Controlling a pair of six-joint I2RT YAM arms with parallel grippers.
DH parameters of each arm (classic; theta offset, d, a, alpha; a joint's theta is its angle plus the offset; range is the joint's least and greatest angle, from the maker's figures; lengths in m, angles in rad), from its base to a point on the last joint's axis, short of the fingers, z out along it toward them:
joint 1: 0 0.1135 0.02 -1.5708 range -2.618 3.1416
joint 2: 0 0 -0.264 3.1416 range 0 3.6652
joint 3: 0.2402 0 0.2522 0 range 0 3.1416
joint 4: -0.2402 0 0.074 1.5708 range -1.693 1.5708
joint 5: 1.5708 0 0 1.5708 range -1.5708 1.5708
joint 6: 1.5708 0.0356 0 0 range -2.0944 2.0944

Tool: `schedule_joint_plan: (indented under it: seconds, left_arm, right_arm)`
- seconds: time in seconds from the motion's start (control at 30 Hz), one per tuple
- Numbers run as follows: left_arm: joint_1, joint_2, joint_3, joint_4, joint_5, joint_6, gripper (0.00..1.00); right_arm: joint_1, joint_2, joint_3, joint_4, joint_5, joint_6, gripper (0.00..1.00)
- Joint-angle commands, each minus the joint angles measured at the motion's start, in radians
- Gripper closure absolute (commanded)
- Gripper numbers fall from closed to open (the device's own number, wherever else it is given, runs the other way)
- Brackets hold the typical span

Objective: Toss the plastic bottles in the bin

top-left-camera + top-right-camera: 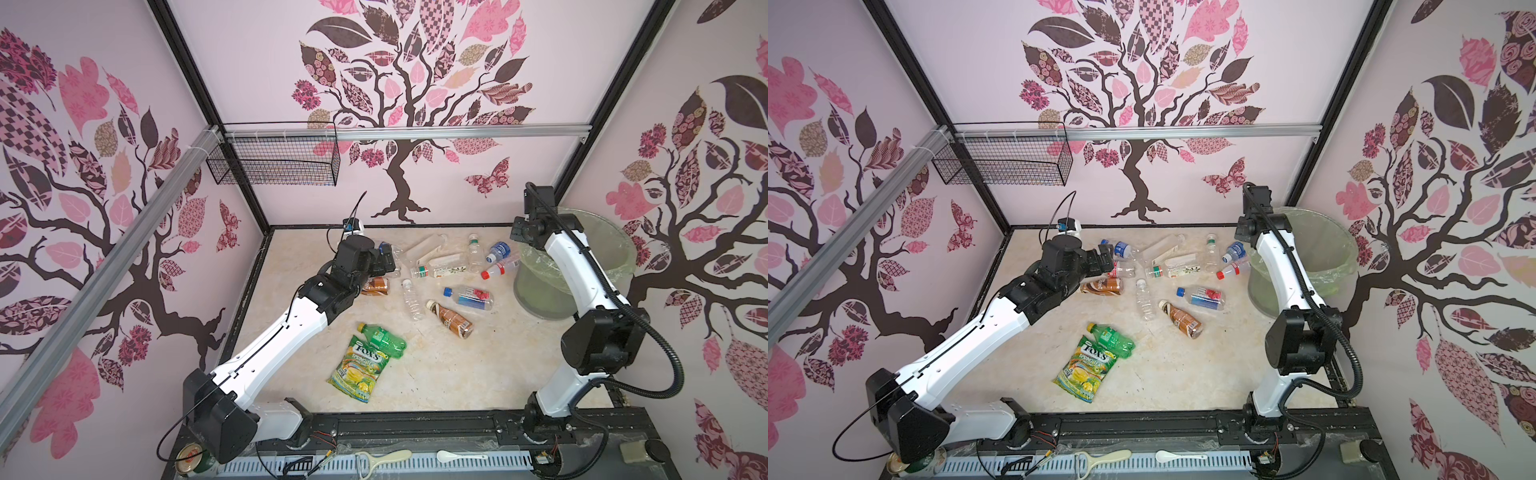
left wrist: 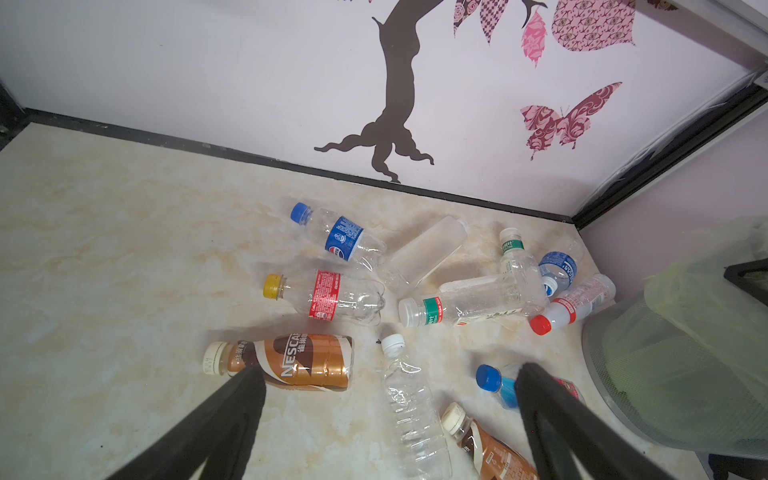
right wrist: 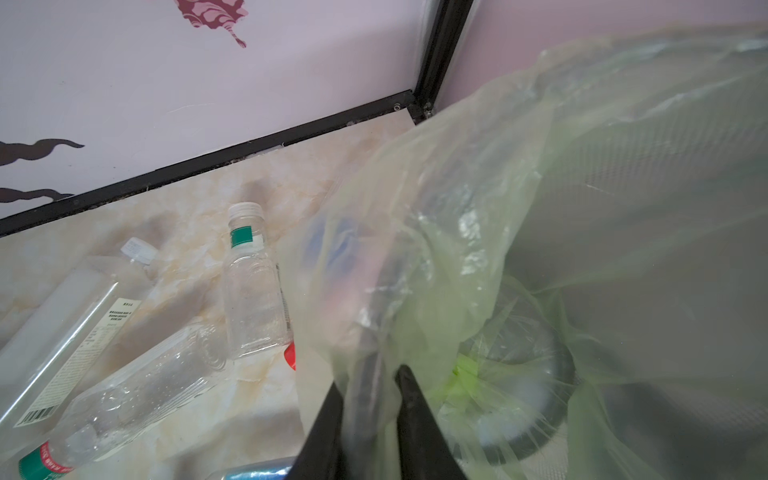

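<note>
1. Two sets of jaws, two states. Your left gripper (image 2: 388,372) has its jaws spread wide and holds nothing. It hangs over a clear white-capped bottle (image 2: 409,399), with the Nescafé bottle (image 2: 299,361) beside one finger and a blue-capped bottle (image 2: 492,380) partly behind the other.
2. Your right gripper (image 3: 368,378) has its jaws pressed together on the bin (image 1: 540,291), pinching the rim and the pale green liner (image 3: 478,174) draped over it.
3. The plastic bottles (image 1: 440,266) lie on their sides on the counter (image 1: 457,374), most of them in a loose cluster between the left gripper and the bin. The bin stands in the far right corner, with a red-capped bottle (image 1: 498,268) just beside its wall.
4. The counter is beige and marble-patterned. The walls are pale pink with tree and butterfly decals, and a wire basket (image 1: 274,162) hangs on the back rail.
5. Hard to read: in both top views the right arm covers its own jaws. In the right wrist view the film blurs whatever lies at the bin's bottom.
6. Only the left wrist view shows you the yellow-capped bottle (image 2: 328,295) whole. Only the top views show the green bottle (image 1: 384,338), which touches the candy bag (image 1: 359,368) nearer the front, apart from the cluster.
</note>
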Motion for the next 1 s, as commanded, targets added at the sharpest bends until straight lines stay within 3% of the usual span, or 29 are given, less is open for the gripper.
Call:
schedule_joint_plan:
  seconds: [0.0,0.27,0.97]
  left_arm:
    - [-0.004,-0.024,-0.025,0.002,-0.013,0.014,0.02]
    - [-0.004,-0.032,-0.025,0.001,-0.017,0.021,0.02]
    - [-0.004,-0.027,-0.038,0.007,-0.046,0.043,0.02]
  right_arm:
    - [0.0,-0.034,-0.006,-0.033,-0.032,0.018,0.83]
    - [0.001,-0.037,0.007,-0.025,-0.113,0.05,0.91]
    - [0.05,0.052,0.129,-0.072,-0.196,0.089,0.88]
